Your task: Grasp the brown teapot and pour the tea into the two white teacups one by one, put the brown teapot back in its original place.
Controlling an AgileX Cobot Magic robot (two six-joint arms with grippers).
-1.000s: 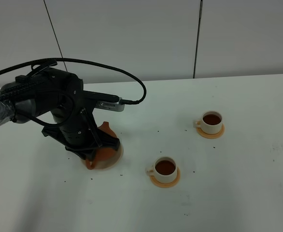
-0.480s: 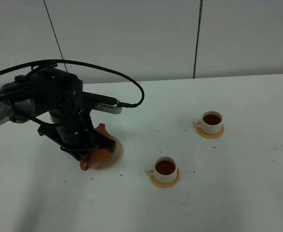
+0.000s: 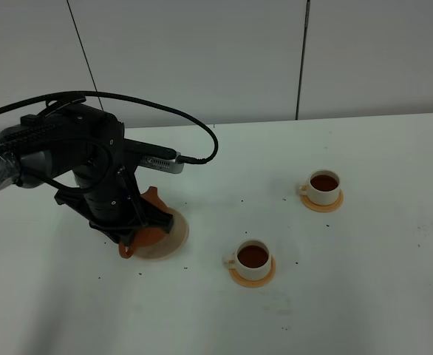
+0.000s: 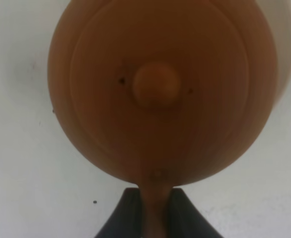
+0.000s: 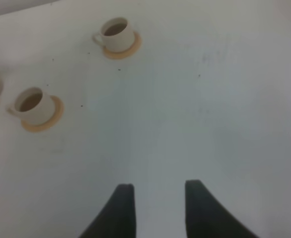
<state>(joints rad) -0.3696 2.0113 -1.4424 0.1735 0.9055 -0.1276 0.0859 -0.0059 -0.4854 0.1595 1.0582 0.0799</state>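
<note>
a white table carries a beige saucer, two orange coasters and dark specks.

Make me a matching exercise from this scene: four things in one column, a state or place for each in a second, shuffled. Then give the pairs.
Things:
1. brown teapot
2. near teacup
3. right gripper
4. beige saucer

States:
A. open, holding nothing
B. partly under the teapot
C. filled with tea, on an orange coaster
D. held by its handle in the left gripper

Pairs: 1-D, 2-C, 3-A, 4-B
</note>
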